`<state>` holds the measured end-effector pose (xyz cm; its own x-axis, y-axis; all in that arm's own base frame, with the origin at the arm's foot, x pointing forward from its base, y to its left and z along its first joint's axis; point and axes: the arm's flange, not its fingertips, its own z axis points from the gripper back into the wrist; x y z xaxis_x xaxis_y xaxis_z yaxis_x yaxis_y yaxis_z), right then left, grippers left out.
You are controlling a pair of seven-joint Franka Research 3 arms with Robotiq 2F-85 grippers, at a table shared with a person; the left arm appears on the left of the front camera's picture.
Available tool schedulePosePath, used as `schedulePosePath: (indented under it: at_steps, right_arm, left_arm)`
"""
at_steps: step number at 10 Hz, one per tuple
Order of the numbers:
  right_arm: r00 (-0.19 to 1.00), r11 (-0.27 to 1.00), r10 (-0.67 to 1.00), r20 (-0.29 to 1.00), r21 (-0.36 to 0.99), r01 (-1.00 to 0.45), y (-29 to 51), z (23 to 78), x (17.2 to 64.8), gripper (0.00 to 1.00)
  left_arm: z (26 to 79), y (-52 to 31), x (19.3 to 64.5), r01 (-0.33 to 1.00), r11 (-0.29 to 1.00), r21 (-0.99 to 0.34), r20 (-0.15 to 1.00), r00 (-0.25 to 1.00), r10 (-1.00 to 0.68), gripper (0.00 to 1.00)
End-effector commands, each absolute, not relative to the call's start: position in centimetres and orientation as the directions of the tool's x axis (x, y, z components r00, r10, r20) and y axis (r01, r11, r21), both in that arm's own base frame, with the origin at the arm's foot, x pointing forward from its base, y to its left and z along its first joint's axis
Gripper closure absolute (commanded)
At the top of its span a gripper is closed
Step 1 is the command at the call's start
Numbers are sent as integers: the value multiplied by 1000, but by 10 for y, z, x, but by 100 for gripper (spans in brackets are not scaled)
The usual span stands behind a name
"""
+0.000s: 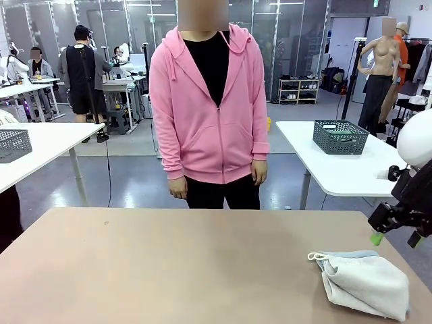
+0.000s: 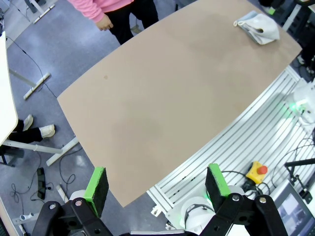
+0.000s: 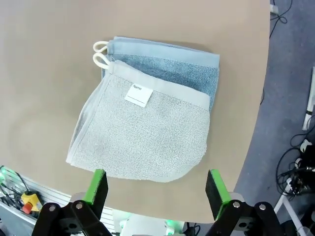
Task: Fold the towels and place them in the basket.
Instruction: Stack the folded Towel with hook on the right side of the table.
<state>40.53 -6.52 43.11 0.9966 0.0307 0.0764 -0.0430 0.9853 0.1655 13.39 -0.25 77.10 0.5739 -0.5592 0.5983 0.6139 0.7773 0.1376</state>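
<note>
Under the open right gripper (image 3: 156, 189) — stacked towels (image 3: 147, 128), loops away.

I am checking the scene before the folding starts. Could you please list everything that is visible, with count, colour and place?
towels: two, one pale grey-white on top with a white label, one blue-grey under it, each with a white loop; stacked near the robot's right corner of the table.
table: one, light brown, between robot and person.
baskets: two, dark grey mesh, one on a white table far right, one on a white table far left.
stop button: one, red on yellow, on the robot's base frame.
person: one, pink hoodie, standing at the far side, hands down.
left gripper: black with green pads, open, above the table's near edge.
right gripper: same colours, open, hovering over the towels.
</note>
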Motion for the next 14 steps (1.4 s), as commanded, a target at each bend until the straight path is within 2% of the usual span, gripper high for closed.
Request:
schedulePosePath:
  at_steps: [1, 10, 11, 14]
  right_arm:
    - [997, 986, 29, 72, 165, -40, -66, 430, 404, 0]
    - [997, 985, 31, 76, 166, -43, -65, 431, 405, 0]
    - [991, 987, 81, 110, 132, -95, -64, 458, 400, 0]
    - [965, 949, 194, 178, 214, -231, -83, 575, 372, 0]
  left_arm:
    - [773, -3, 132, 619, 772, 142, 601, 566, -565, 0]
    - [773, -3, 132, 619, 772, 142, 601, 566, -565, 0]
    - [773, -3, 132, 619, 772, 142, 601, 566, -565, 0]
    - [773, -3, 132, 619, 772, 142, 601, 566, -565, 0]
